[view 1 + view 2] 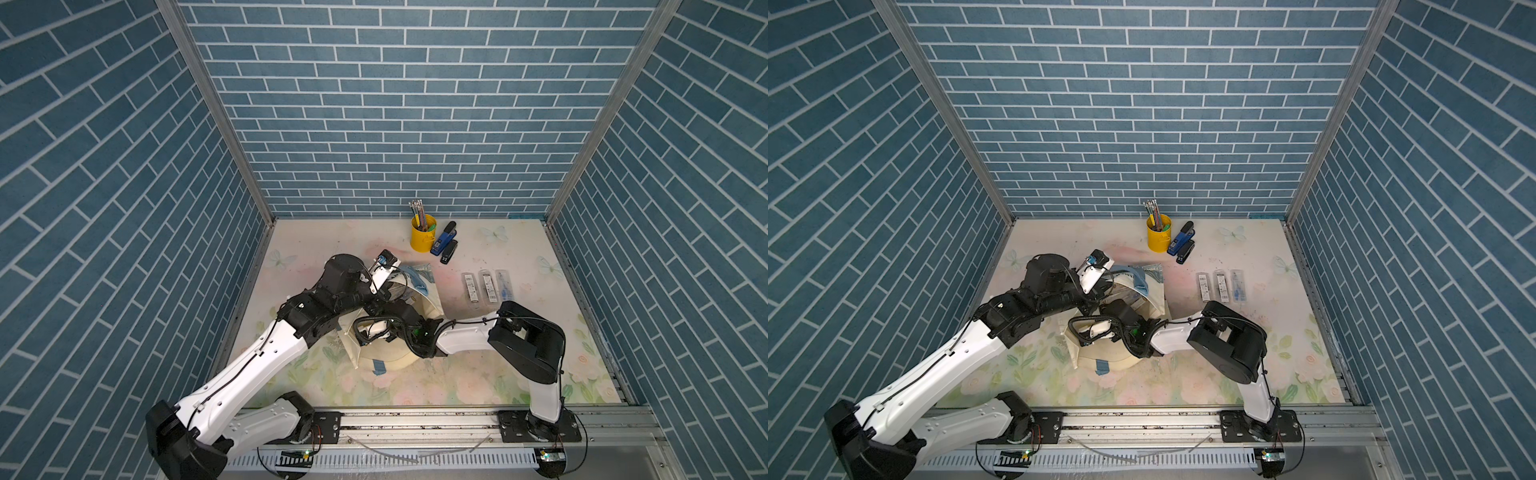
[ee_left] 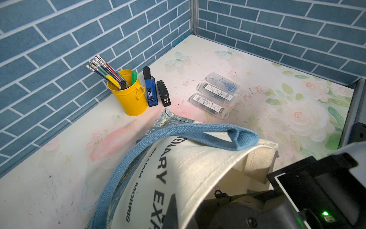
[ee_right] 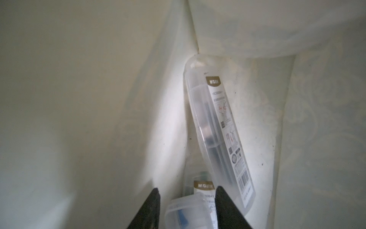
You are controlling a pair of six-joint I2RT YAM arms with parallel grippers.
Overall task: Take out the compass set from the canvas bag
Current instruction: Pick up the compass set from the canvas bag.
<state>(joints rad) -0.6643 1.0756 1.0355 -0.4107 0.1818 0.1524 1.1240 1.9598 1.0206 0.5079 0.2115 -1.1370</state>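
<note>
The cream canvas bag (image 1: 430,301) (image 1: 1156,303) stands upright mid-table, with its blue strap handle (image 2: 178,132) draped over it. My left gripper (image 2: 178,216) is shut on the bag's upper rim and holds the mouth open. One dark finger (image 2: 172,210) shows outside the cloth. My right arm reaches into the mouth; in both top views its gripper is hidden inside. In the right wrist view my right gripper (image 3: 187,191) is open, with the end of a clear compass set case (image 3: 188,212) between its fingers. A longer case (image 3: 219,142) leans on the bag's inner wall beyond.
Three clear compass set cases (image 1: 486,286) (image 2: 215,93) lie side by side to the right of the bag. A yellow pencil cup (image 1: 423,239), a blue stapler (image 1: 444,243) and a black stapler (image 1: 449,252) stand near the back wall. Brick-patterned walls enclose three sides.
</note>
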